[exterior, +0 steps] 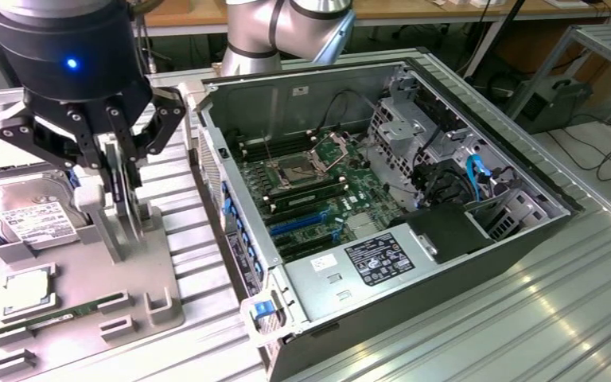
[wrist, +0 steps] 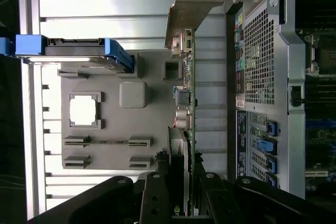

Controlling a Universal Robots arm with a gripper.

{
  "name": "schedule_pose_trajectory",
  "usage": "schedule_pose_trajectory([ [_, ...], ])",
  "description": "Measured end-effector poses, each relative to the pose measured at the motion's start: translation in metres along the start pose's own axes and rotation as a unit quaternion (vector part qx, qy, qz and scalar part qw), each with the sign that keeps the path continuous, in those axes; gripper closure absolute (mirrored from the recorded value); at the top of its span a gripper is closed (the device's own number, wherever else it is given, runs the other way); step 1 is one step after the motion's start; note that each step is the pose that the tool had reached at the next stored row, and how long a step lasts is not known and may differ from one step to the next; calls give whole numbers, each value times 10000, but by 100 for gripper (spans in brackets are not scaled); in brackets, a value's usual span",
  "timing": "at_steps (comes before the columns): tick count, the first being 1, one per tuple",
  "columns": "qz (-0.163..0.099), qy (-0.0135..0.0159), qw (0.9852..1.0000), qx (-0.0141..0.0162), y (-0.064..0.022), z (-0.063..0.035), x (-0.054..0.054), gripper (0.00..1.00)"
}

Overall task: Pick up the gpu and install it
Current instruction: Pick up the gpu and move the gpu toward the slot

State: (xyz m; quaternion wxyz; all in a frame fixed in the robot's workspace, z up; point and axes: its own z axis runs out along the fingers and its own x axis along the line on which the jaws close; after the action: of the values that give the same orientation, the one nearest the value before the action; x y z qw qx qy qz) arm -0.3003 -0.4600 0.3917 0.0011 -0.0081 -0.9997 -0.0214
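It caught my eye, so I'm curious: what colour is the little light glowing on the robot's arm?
Blue. The light shows best in the exterior view.

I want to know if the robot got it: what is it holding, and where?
The gpu. The fingers pinch its flat faces near its top edge, and it hangs upright over the gray tray.

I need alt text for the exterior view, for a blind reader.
A black robot gripper is shut on the gpu, a thin dark circuit card held on edge over a grey parts tray. To the exterior view's right, an open metal computer case lies on its side, its green motherboard exposed.
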Motion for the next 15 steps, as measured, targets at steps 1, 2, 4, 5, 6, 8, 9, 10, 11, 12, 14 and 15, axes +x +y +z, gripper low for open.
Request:
schedule_pose_trajectory([
  [1,0,0,10000,1,0,-27,0,73],
  [2,0,1,10000,1,0,-53,0,73],
  [4,0,0,10000,0,1,-108,0,73],
  [5,0,0,10000,0,3,-142,0,73],
  [6,0,1,10000,0,4,-173,0,73],
  [8,0,0,10000,0,7,-258,1,73],
  [9,0,1,10000,0,8,-276,1,73],
  [10,-7,0,10000,0,8,-292,1,73],
  [11,-29,1,10000,-1,8,-300,1,73],
  [12,-59,2,10000,-1,8,-305,1,73],
  [14,-105,5,9999,1,9,-317,1,73],
  [15,-109,5,9999,0,10,-324,1,73],
])
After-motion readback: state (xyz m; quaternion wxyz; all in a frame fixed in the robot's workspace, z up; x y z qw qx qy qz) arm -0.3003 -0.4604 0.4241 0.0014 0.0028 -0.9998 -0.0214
